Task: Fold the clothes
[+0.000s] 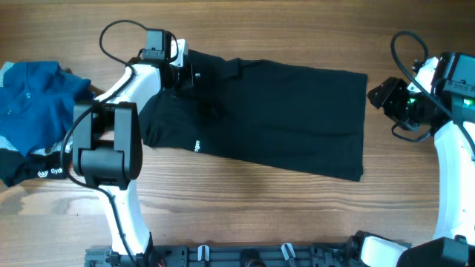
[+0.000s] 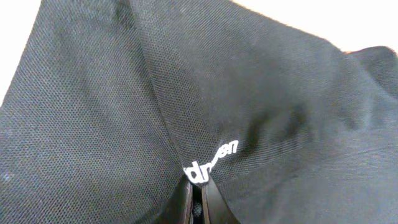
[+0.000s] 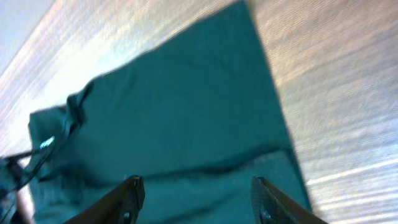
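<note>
The large black collared shirt [image 1: 282, 119] lies spread across the wooden table, with a small white logo [image 1: 197, 145] near its lower left. My left gripper [image 1: 185, 74] is at the shirt's upper left, by the collar. In the left wrist view it [image 2: 200, 190] is shut on a fold of the black shirt [image 2: 249, 93], next to white lettering [image 2: 211, 163]. My right gripper [image 1: 378, 95] is open and empty just past the shirt's right edge. In the right wrist view its fingers [image 3: 196, 193] hover over the shirt [image 3: 186, 112], which looks teal there.
A blue polo [image 1: 33, 104] lies bunched at the far left edge. A black piece with white lettering [image 1: 37, 169] lies just below it. Bare wooden table [image 1: 245, 208] shows in front of the shirt and to its right [image 3: 336, 93].
</note>
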`<state>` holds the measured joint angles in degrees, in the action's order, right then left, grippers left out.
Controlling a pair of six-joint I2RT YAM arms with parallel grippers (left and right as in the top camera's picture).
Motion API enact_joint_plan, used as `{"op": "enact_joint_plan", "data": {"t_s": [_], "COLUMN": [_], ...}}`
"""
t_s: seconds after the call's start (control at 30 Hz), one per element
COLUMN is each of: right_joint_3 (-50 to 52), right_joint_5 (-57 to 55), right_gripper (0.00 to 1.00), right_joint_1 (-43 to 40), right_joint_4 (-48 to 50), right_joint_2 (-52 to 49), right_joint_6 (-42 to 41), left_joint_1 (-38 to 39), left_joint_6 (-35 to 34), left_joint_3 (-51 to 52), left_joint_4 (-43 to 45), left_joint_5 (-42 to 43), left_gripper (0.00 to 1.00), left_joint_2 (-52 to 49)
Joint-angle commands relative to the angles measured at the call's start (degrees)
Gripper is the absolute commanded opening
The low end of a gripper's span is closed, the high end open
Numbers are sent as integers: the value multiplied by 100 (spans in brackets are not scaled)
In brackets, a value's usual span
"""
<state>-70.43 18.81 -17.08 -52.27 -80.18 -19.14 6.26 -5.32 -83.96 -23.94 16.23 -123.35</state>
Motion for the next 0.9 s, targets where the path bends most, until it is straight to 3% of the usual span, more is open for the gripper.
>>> {"op": "enact_joint_plan", "data": {"t_s": [0.0,0.2,0.27,0.33,0.43,0.53,0.6,0.77,0.87], "right_joint_3": [-37,-37,-37,-37,-37,-37,-37,-37,-37], "right_joint_5": [-444,-584,-212,-76,-118,-122,-120,-118,-118], "right_gripper": [60,63,63,65,67,68,71,71,71], "right_joint_1": [-15,-13,-15,-15,-15,-15,-15,-15,-15], "right_joint_4": [369,2035,2197,2094,2050,2026,2020,1801,1661], "right_joint_2": [-24,-638,-1012,-1241,-1300,-1349,-1445,-1521,-1521], "right_joint_6": [109,151,103,116,160,258,260,249,249], "left_joint_1": [-44,-118,-127,-129,-131,-129,-105,-85,-103], "left_joint_6": [-162,-160,-157,-157,-111,-146,-149,-157,-153], "left_joint_3": [-136,-164,-164,-155,-153,-155,-153,-144,-144], "left_joint_4": [31,-146,-162,-334,-581,-695,-872,-918,-741], "left_joint_5": [157,153,149,20,-219,-157,-114,-407,-411], "left_gripper": [4,4,5,20,4,4,36,30,35], "left_joint_2": [595,1290,1349,1338,1309,1355,1303,533,256]}}
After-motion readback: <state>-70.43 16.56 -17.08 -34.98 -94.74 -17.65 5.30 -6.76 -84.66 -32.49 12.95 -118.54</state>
